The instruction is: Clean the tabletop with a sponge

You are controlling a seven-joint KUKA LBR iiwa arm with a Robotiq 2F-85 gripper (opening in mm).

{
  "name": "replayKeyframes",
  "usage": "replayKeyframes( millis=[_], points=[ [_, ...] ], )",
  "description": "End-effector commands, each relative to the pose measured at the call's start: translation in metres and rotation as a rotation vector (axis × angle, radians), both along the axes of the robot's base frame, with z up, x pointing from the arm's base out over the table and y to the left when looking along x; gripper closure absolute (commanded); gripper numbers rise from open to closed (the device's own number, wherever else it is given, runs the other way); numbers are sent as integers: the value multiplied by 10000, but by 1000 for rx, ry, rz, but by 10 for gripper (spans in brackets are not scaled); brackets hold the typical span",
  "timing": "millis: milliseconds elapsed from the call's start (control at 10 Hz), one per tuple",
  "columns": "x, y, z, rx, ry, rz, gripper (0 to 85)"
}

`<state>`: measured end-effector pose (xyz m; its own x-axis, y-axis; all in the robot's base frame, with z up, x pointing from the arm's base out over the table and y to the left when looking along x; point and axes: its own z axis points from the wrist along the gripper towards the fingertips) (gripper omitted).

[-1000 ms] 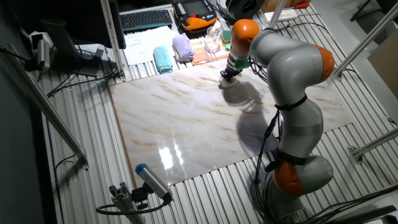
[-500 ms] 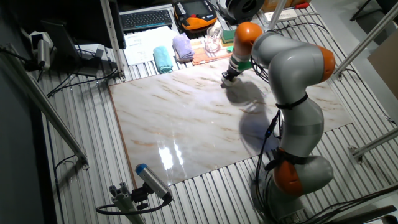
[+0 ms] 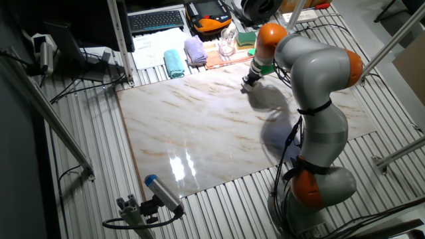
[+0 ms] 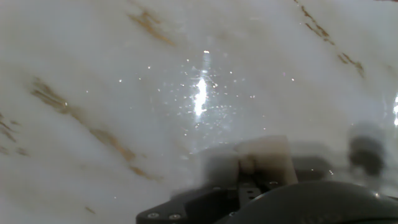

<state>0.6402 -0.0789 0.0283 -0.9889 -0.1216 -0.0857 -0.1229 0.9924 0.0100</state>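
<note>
— Fixed view first: where's the sponge? I can barely pick it out from over here.

— Tucked under the gripper, down on the far side of the tabletop, close to the back edge. From the hand view it's that blurred cream block just ahead of the dark gripper body, pressed against the marble.

— Are the fingers clamped on it?

— Looks that way, closed around the sponge, though the hand view is smeared and I can't see the pads themselves.

— So what worries you?

— Mostly that back edge. The glass, the orange mat, the lilac cloth and the teal cloth all sit just beyond the slab. If a stroke runs too far that way, I reckon the wrist could shove something over.

— And the sponge itself?

— It's soft. Press too hard and it squashes, so the fingertips might scrape the glossy surface. Too light and it just skims. A sideways drag could also twist it out of the grip.

— Anything else?

— Most of the slab lies towards the near edge, well apart from the sponge. Reaching it folds the arm in close, which could get awkward.
</note>
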Motion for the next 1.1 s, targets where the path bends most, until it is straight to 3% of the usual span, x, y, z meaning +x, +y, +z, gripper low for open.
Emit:
replayKeyframes(
  millis=[0,600,1000],
  points=[
    [-15,-37,13,-1,0,2,850],
    [-86,-304,-6,-8,-3,8,850],
    [-80,-347,28,-20,17,-19,850]
  ],
)
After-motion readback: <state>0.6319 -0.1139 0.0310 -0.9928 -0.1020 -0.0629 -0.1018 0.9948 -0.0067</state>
